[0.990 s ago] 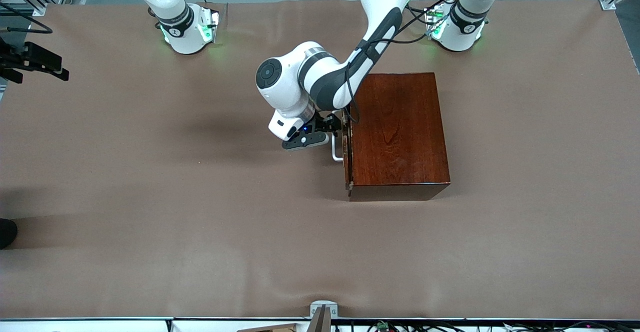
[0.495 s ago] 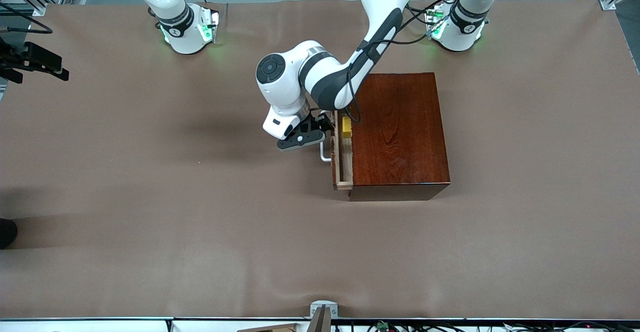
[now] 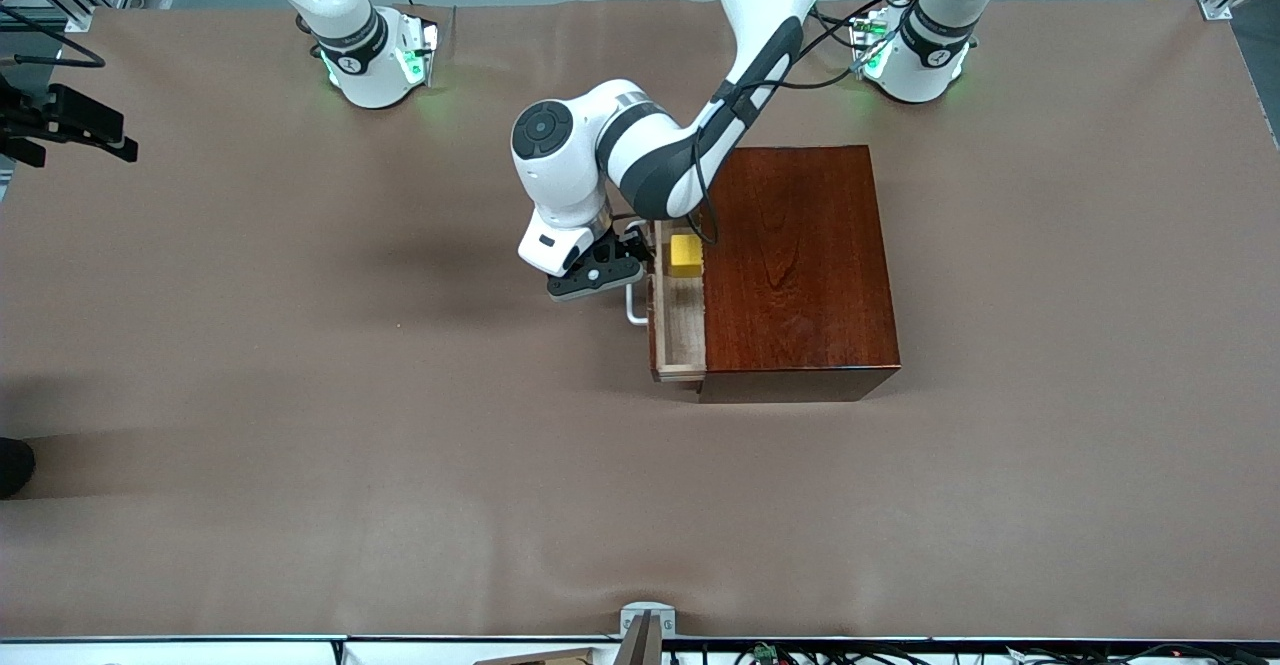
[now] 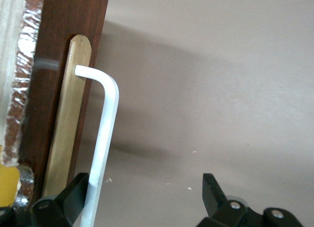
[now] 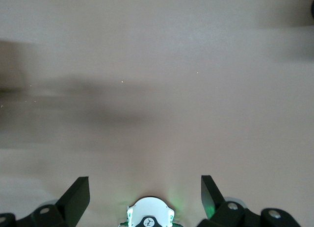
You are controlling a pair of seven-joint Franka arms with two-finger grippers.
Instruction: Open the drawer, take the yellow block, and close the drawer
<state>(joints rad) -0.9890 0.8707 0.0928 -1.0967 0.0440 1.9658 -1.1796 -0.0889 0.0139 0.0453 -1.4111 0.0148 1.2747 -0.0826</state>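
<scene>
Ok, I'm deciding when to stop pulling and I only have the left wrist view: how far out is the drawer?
Observer: The drawer is partly out of the wooden box, with the left tool at its white handle.
Operator: And the block?
Observer: The yellow block lies in the drawer, uncovered, near the middle of its length.
Operator: Right arm?
Observer: It waits; the right tool is open above bare table.
</scene>
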